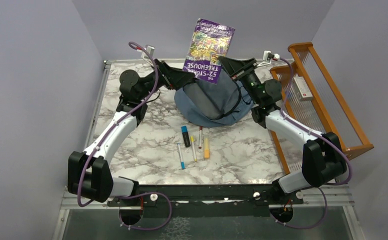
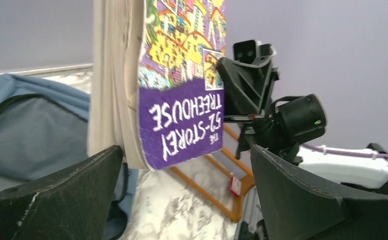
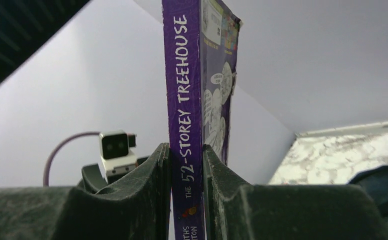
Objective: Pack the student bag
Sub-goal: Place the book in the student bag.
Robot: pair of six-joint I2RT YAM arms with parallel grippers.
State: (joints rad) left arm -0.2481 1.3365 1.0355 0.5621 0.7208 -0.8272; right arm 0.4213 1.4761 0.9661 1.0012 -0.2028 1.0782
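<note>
The dusty-blue student bag (image 1: pixel 207 106) lies at the back middle of the marble table; its open top also shows in the left wrist view (image 2: pixel 27 125). My right gripper (image 1: pixel 227 64) is shut on the spine of a purple paperback book (image 1: pixel 209 49), "The 52-Storey Treehouse", and holds it in the air above the bag. The right wrist view shows the spine (image 3: pixel 186 100) pinched between both fingers of my right gripper (image 3: pixel 186 150). My left gripper (image 1: pixel 174 75) is open and empty at the bag's left side, just below the book (image 2: pixel 182 90); in the left wrist view my left gripper (image 2: pixel 186 170) has wide-apart jaws.
Several pens and markers (image 1: pixel 194 142) lie on the table in front of the bag. An orange wooden rack (image 1: pixel 327 100) stands along the right edge, with a small white and red box (image 1: pixel 302 90) on it. Grey walls close in the back and sides.
</note>
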